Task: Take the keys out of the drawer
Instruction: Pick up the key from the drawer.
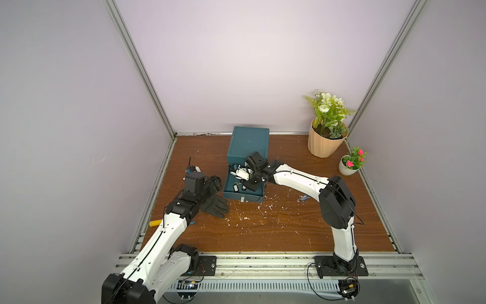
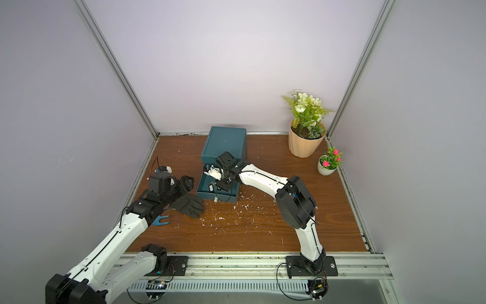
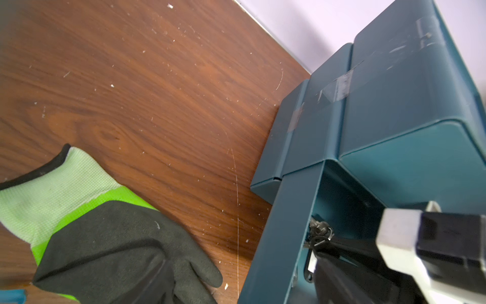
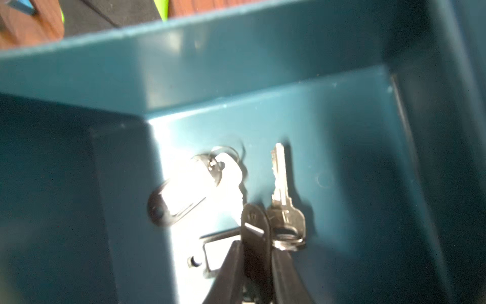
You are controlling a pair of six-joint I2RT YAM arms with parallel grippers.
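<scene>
**Right gripper** [image 4: 256, 254]: reaches down into the open drawer [image 4: 236, 52]. The jaws are closed on the black tag of a black-tagged key [image 4: 256, 221]. Its silver blade hangs from the ring just beside the tag, close to the drawer floor. Whether it is clear of the floor cannot be told.

**Further keys** [image 4: 184, 189]: two more tags with white labels lie on the drawer floor, just beside the gripped one. One is washed out by glare. In a top view they appear only as small dark tags [image 1: 238, 187].

**Drawer:** pulled out of a teal cabinet [image 1: 248, 142] standing at the middle of the table's back edge. It opens toward the front edge.

**Left gripper** [image 1: 216, 184]: hovers just beside the drawer's left wall, above a black and green glove [image 1: 215, 206] lying on the table [image 1: 276, 237]. The jaws are spread wide with nothing between them.

**Other items:**
- A small blue and silver item [image 1: 303, 198] lies on the table right of the drawer, beside the right arm. It is too small to identify.
- A large potted plant [image 1: 324, 142] and a small potted plant [image 1: 347, 168] stand at the back right corner.
- White flecks [image 1: 247, 218] are scattered in front of the drawer.
</scene>
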